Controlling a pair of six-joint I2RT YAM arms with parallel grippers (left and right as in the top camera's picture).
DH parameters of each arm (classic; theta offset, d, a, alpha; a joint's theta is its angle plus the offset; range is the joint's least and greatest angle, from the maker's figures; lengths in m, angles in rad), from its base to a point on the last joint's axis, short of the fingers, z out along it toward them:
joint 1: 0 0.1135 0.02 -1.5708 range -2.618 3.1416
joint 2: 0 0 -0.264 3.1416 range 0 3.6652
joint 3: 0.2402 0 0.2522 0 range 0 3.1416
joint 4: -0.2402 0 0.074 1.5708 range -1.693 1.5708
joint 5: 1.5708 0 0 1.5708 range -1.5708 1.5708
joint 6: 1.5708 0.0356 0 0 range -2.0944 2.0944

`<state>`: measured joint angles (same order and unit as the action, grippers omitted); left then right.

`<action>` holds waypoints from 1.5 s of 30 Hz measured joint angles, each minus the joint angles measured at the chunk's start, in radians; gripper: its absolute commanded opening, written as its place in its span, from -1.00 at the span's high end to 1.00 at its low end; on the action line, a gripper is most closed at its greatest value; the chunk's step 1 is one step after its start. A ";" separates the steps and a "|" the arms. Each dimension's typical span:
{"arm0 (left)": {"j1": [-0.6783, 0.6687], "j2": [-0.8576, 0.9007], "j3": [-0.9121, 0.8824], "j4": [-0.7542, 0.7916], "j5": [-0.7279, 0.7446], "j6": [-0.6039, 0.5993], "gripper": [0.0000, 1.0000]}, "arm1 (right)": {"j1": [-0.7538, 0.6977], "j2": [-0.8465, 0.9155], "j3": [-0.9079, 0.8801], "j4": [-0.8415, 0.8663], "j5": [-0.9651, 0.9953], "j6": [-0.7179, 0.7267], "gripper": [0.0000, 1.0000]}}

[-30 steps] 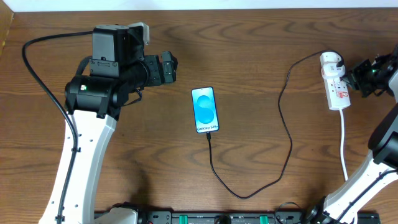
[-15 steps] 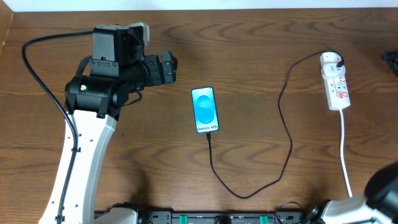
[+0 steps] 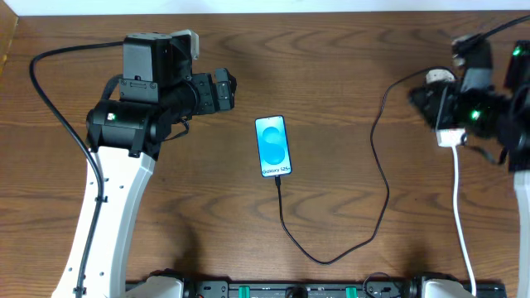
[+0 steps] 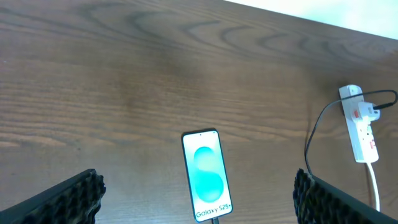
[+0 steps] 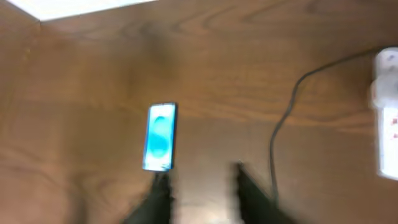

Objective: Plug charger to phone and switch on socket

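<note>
The phone (image 3: 273,146) lies flat mid-table, its blue screen lit, "Galaxy" text at the near end. It also shows in the left wrist view (image 4: 206,175) and the right wrist view (image 5: 160,137). The charger's thin black cable (image 3: 385,178) runs from its plug tip (image 3: 278,180), seated in the phone's near end, round to the white adapter head (image 3: 437,77) on the socket (image 3: 451,136). My right gripper (image 3: 422,101) hangs over the socket and hides most of it; its blurred fingers (image 5: 202,193) stand apart and empty. My left gripper (image 3: 225,89) is open and empty, left of the phone.
The socket's white cord (image 3: 460,215) runs down the right side to the table's front edge. The table's far edge (image 3: 265,10) runs along the top. In the left wrist view the socket (image 4: 362,127) is unobstructed at far right.
The right arm swung away from the socket's right side, out of view, and now sits over the socket. Phone, cable and left arm have not moved.
</note>
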<state>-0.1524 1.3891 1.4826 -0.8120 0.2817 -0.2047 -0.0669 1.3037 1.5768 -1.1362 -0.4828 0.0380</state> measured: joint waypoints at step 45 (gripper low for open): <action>0.000 0.000 0.000 0.000 0.000 0.000 -0.98 | 0.051 -0.705 -0.906 0.786 0.370 -0.073 -0.99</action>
<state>-0.1524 1.3895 1.4826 -0.8120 0.2817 -0.2047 -0.0154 0.5983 0.6708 -0.3500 -0.1127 -0.0349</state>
